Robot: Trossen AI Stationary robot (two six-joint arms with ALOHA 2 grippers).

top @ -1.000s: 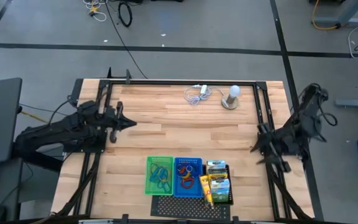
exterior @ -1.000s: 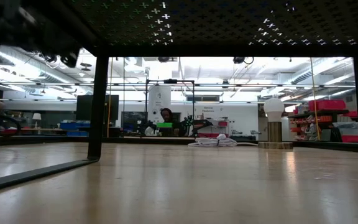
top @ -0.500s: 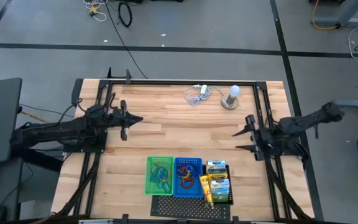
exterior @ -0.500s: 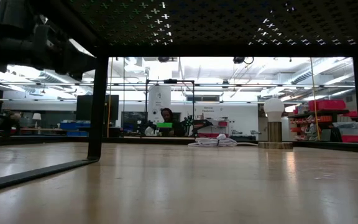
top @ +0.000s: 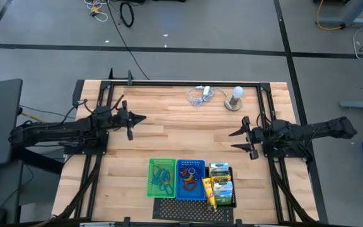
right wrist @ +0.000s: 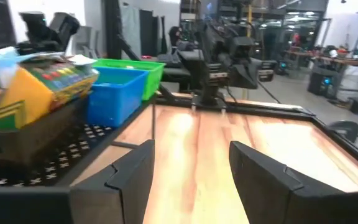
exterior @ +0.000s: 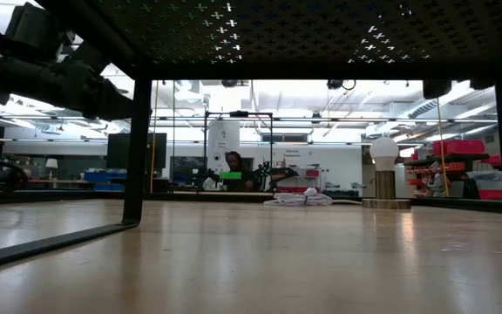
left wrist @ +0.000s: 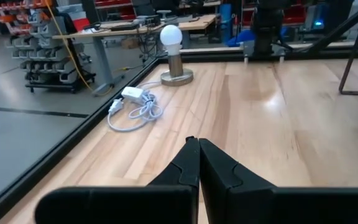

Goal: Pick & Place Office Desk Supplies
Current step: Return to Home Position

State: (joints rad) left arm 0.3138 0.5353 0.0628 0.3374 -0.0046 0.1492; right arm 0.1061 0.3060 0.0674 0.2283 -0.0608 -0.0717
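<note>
High view: left gripper point(top: 137, 119) and right gripper point(top: 234, 140) above the table, both empty; green tray point(top: 161, 177), blue tray point(top: 190, 178) and black tray point(top: 222, 186) side by side at the edge opposite the bulb point(top: 236, 93).
Low view: left arm point(exterior: 50, 78) raised above the tabletop.
Left wrist view: fingers point(left wrist: 229, 177) pressed together.
Right wrist view: fingers point(right wrist: 132, 171) apart; trays on perforated shelf point(right wrist: 73, 155).

- My left gripper point(left wrist: 197, 146) fills the foreground. Its two dark fingers are pressed together with no gap, pointing out over the wooden table point(left wrist: 278, 124).
- Ahead of the tips I see a white coiled cable point(left wrist: 137, 112) lying on the boards, near the black edge rail point(left wrist: 67, 138).
- Beyond the cable, a white bulb point(left wrist: 171, 37) stands upright on a round base.
- The right arm point(left wrist: 265, 25) is a dark shape at the table's far side.
</note>
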